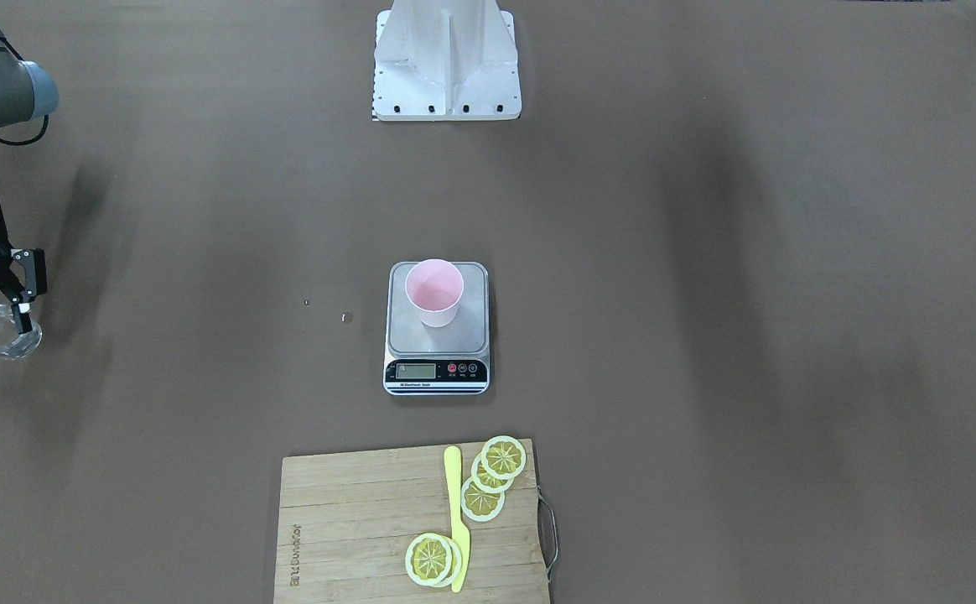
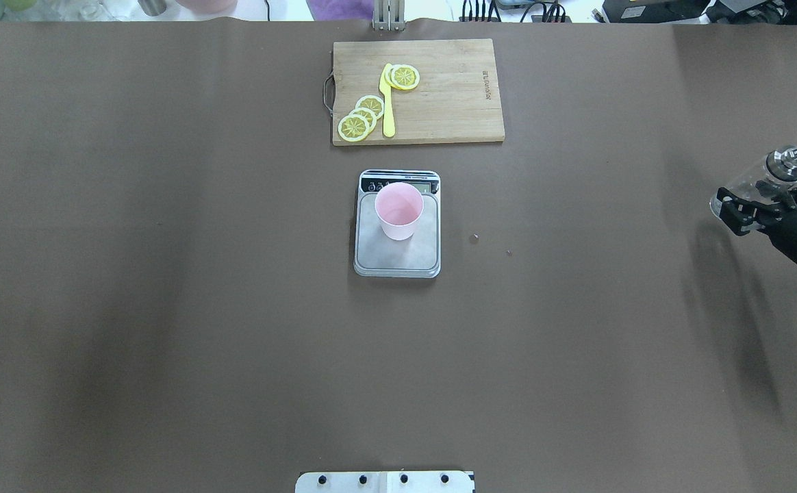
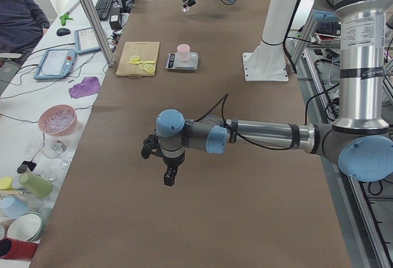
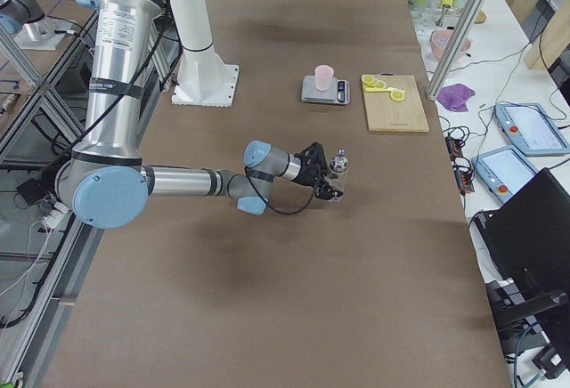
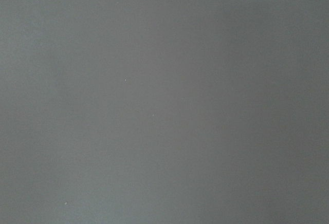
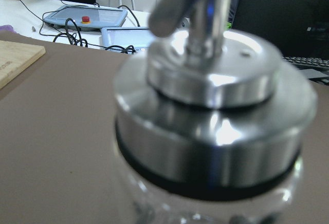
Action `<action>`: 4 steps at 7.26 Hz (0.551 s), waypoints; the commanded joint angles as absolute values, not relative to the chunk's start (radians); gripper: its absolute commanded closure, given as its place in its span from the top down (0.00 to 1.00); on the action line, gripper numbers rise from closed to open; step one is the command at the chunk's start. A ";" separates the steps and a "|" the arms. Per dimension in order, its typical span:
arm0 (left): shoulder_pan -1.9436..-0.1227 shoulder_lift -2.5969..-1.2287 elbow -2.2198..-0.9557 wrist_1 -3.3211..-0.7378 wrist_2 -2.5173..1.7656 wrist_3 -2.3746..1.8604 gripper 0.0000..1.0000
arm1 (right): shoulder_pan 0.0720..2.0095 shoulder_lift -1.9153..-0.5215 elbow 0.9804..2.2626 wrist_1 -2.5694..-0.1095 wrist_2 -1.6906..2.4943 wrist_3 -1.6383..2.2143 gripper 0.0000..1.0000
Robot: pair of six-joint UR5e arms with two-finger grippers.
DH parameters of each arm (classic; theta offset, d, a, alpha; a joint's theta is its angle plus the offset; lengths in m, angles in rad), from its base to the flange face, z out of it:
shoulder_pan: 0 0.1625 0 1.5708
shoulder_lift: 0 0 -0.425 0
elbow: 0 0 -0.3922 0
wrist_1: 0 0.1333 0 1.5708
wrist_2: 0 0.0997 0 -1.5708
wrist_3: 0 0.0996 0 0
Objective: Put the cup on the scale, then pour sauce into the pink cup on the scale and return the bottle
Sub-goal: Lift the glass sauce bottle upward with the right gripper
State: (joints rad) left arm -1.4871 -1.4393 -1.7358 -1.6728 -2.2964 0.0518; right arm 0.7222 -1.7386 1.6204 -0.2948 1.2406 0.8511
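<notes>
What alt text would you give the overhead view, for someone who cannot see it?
A pale pink cup stands on a steel scale in the middle of a brown table. At the right edge, the robot's right jaws grip a clear bottle; beyond the scale lies a wooden cutting board with lemon slices.

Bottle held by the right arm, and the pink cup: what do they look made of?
Bottle: clear body, probably glass, see-through; collar and spout polished metal, mirror glints. Cup: likely plastic, opaque, evenly pale pink, matte.
</notes>
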 commanded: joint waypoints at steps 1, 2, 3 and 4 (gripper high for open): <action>-1.506 -1.373 -1.778 -1.675 -2.296 0.057 0.98 | 0.721 -1.703 1.797 -0.591 1.233 0.853 0.00; -1.505 -1.373 -1.775 -1.675 -2.296 0.057 0.98 | 0.712 -1.660 1.819 -0.680 1.217 0.854 0.00; -1.506 -1.373 -1.773 -1.675 -2.296 0.057 0.98 | 0.687 -1.604 1.828 -0.766 1.186 0.854 0.00; -1.506 -1.371 -1.773 -1.675 -2.296 0.057 0.98 | 0.657 -1.545 1.850 -0.864 1.143 0.857 0.00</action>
State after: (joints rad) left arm -1.5056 -1.3736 -1.7735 -1.6750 -2.2964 0.0567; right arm 0.6898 -1.6154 1.8241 -0.7430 1.1887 0.8548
